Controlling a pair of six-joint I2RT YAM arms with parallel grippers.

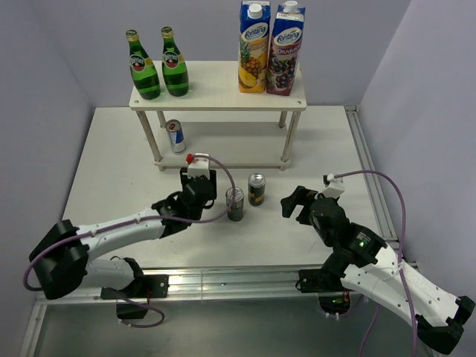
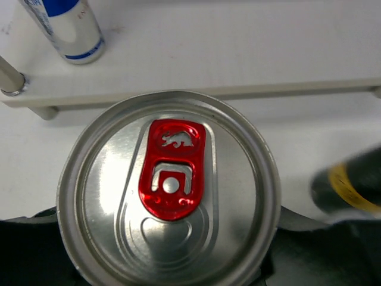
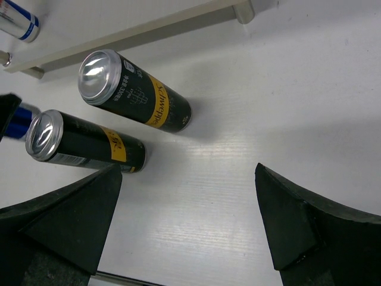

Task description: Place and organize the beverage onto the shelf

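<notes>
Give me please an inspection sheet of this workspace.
Surface: white table, no stains seen.
Job's things: two green bottles on shelf top; blue-silver can on its lower board; two dark cans upright on the table; held can has red tab.
Clutter: two juice cartons on the shelf top.
Grippers: left gripper shut on held can; right gripper open, empty.
Cables: purple cables loop from both wrists.
Surroundings: pale walls on three sides.

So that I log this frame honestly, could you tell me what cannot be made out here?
Top view: the left gripper covers whatever sits between its fingers.
Left wrist view: the red-tabbed can hides whether the fingers touch it; the dark can is blurred, label unreadable.
Right wrist view: a blue can is mostly behind a black part.
</notes>
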